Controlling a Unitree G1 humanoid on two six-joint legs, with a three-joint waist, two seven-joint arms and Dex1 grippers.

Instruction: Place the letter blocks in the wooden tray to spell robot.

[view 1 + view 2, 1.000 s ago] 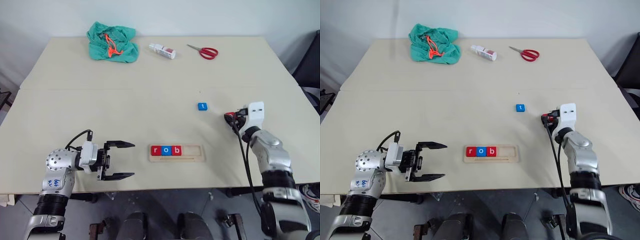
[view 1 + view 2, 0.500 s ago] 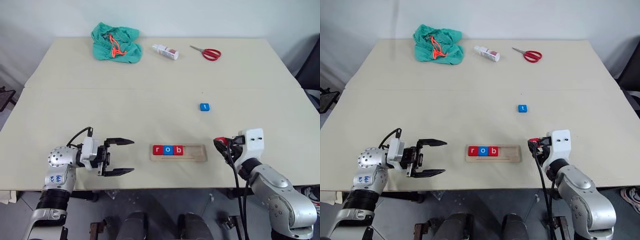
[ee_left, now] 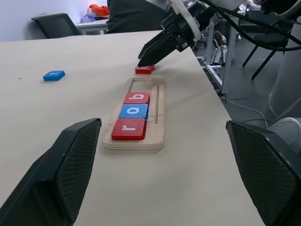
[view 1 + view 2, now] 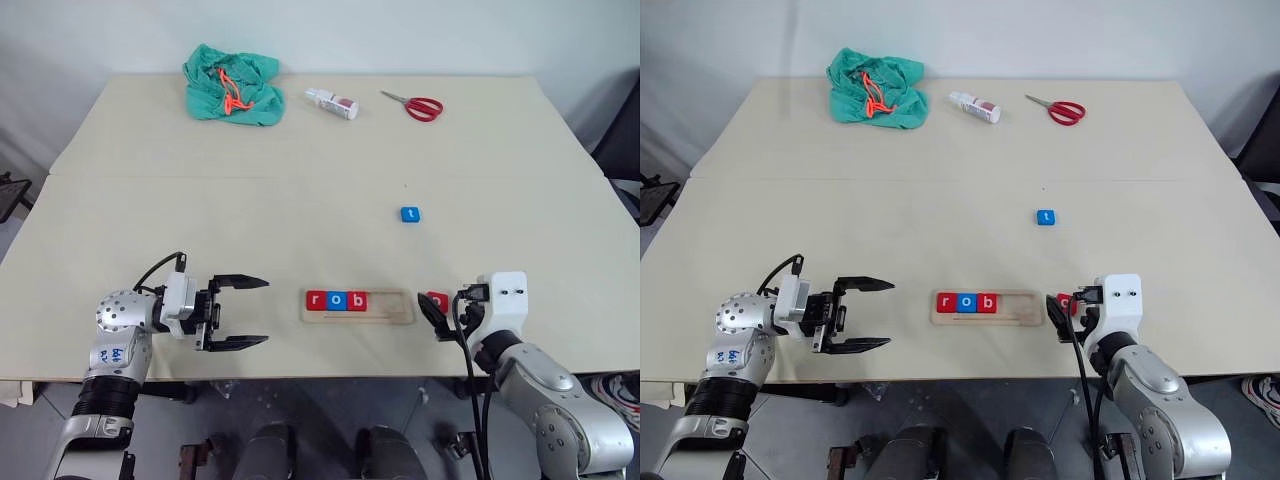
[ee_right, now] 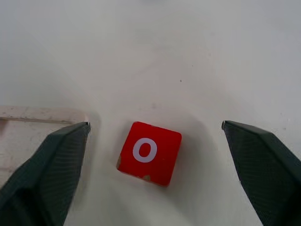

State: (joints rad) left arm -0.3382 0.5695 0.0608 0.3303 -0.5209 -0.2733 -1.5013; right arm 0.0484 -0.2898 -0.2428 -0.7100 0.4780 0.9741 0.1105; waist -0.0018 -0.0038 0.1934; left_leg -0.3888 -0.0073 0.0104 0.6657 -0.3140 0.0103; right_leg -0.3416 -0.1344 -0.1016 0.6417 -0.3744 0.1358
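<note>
Currently my right end effector [image 5: 150,188] is standing released around red o block [image 5: 149,152], lying just beside wooden tray [image 4: 398,316]; left end effector [image 4: 252,312] is idling released.

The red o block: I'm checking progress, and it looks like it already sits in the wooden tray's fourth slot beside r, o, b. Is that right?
Not quite. The red o block lies on the table just past the right end of the wooden tray, between the open fingers of the right gripper, as the right wrist view shows. The tray holds only r, o, b.

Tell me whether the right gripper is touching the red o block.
Apart. The right wrist view shows the red o block lying on the table with bare gaps to both fingers.
</note>
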